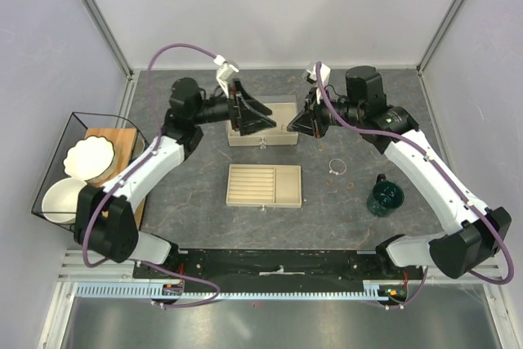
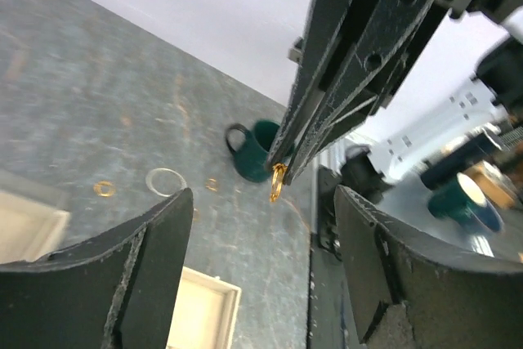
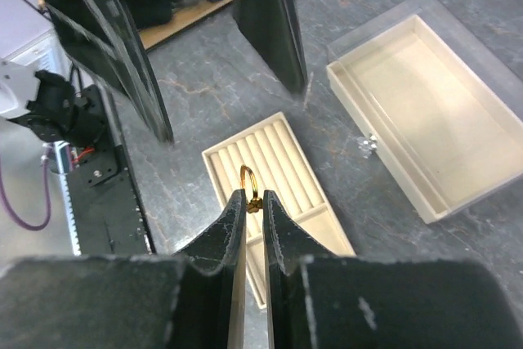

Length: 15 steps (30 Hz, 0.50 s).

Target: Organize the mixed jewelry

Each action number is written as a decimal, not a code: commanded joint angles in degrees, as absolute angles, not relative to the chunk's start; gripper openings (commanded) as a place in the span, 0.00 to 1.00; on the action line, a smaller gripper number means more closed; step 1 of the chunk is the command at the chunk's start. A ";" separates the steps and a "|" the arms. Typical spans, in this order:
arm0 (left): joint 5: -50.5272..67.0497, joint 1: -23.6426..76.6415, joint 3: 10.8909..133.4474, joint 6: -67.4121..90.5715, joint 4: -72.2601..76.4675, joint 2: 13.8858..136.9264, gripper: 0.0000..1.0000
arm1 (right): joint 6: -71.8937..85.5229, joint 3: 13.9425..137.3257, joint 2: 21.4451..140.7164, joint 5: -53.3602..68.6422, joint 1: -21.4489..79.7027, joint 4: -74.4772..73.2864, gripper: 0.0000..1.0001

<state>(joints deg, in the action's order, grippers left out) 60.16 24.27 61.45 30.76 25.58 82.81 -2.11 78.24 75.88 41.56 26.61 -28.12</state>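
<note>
My right fingers (image 3: 231,230) are pinched shut on a gold ring (image 3: 249,179). It is a thin, polished loop standing upright above their dark, matte tips. In that wrist view the ring shows against the slotted tray (image 3: 282,165), a pale beige rectangle with long parallel grooves.

My left fingers (image 2: 155,239) are spread wide with nothing gripped. They are black and curved with rough edges, and they face the ring head-on.

From above, both sets of fingers hang just beyond the tray's far side. They are over a plain beige box (image 1: 270,138), which is shallow and smooth-floored.

Right of the tray, a silver wire hoop (image 1: 337,167) lies flat on the grey, mottled bench (image 1: 188,194). Three small gold rings (image 2: 104,188) lie near the hoop. Further right of the tray stands a dark green ceramic mug (image 1: 385,197), round and glossy.

Well left of the tray sits a black wire basket (image 1: 51,167). It holds a white scalloped bowl (image 1: 88,157), a plain white bowl (image 1: 61,199) and a wooden board (image 1: 114,138).
</note>
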 commanded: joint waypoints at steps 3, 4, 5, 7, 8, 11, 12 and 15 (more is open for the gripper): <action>49.67 12.76 62.57 30.76 19.44 74.36 0.78 | -10.71 85.33 80.67 29.92 30.57 -36.20 0.00; 49.05 9.09 62.93 31.63 17.94 74.09 0.78 | -12.11 85.52 81.38 28.23 31.54 -37.86 0.00; 48.69 7.14 64.23 31.81 14.80 74.00 0.78 | -14.30 85.69 82.08 26.39 33.64 -38.32 0.00; 48.43 2.23 66.00 31.38 10.13 74.44 0.77 | -16.69 86.22 84.37 20.86 35.59 -39.63 0.00; 48.43 0.81 67.40 31.12 6.28 75.05 0.77 | -18.87 86.57 86.03 19.09 37.34 -40.07 0.00; 48.25 -4.21 68.03 29.45 2.56 75.32 0.76 | -22.57 88.32 89.80 12.50 41.46 -42.01 0.00; 47.64 -5.35 68.29 28.49 0.37 75.41 0.76 | -23.11 89.11 90.78 11.00 42.62 -42.53 0.00; 45.01 -6.41 69.34 24.09 -7.09 75.67 0.76 | -25.57 90.87 95.26 4.76 47.19 -43.42 0.00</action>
<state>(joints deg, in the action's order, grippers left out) 47.59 -5.43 66.39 29.45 4.10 75.40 -19.44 86.54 91.44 15.16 42.50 -40.91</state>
